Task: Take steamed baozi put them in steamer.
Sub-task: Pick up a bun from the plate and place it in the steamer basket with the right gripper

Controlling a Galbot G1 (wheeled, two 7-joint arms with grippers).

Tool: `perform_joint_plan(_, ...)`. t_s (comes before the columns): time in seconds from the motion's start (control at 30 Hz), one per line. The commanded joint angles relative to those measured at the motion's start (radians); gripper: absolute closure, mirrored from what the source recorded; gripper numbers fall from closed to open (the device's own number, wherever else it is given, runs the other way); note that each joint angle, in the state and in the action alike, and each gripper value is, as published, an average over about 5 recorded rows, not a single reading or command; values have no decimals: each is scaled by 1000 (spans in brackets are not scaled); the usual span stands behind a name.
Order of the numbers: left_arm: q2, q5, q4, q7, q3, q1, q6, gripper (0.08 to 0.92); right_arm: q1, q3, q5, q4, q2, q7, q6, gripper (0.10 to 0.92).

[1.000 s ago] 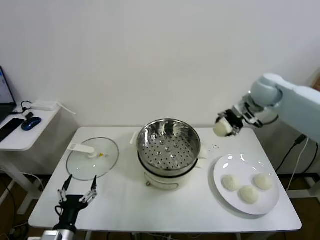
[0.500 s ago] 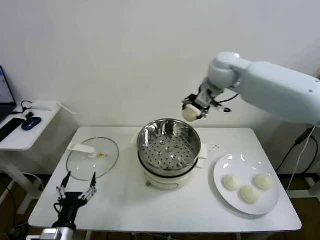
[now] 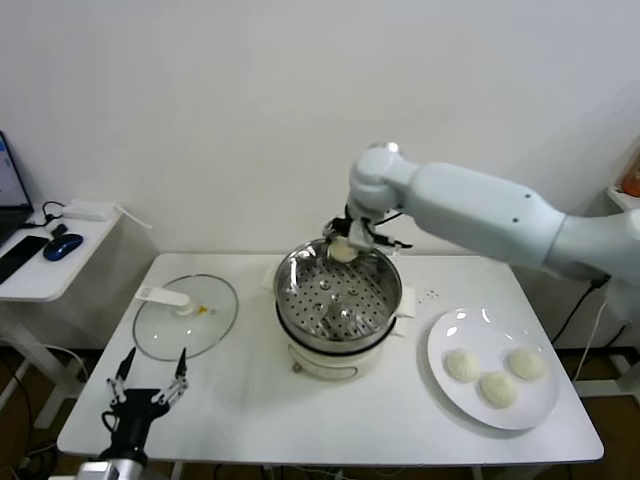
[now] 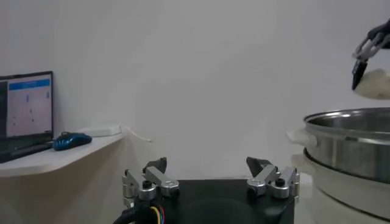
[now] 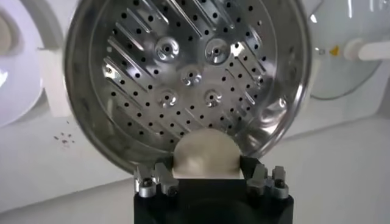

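My right gripper (image 3: 343,246) is shut on one off-white baozi (image 3: 342,252) and holds it over the far rim of the steamer (image 3: 300,272). In the right wrist view the baozi (image 5: 205,153) sits between the fingers (image 5: 159,178), above the empty perforated basket (image 5: 244,73). Three more baozi (image 3: 497,388) lie on the white plate (image 3: 452,330) at the right. My left gripper (image 3: 148,385) is open and empty, held well above the table's front left corner; in the left wrist view (image 4: 210,176) its jaws stand wide apart.
The glass lid with a white handle (image 3: 186,315) lies flat to the left of the steamer. A side table (image 3: 60,262) with a mouse and phone stands at far left. The steamer's side (image 4: 350,155) shows in the left wrist view.
My right arm has swung left from beside the plate, carrying the baozi over the steamer's far rim and lowering it. The left gripper has risen slightly.
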Motion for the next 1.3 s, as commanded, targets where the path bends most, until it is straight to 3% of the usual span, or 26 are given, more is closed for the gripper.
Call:
perform_joint_plan(0.03, -9, -28, -29, -3, -1, 5, 23, 177, -113, 53, -186, -51, 54, 13, 76, 308)
perform_joint_plan(1.1, -17, -48, -19, -6, -21, 11, 22, 177, -209, 134, -265, -158, 105, 21, 114, 260)
perform_joint_plan(1.3, -16, -47, -15, -8, -22, 8, 23, 177, -194, 141, -210, -137, 94, 11, 122, 209)
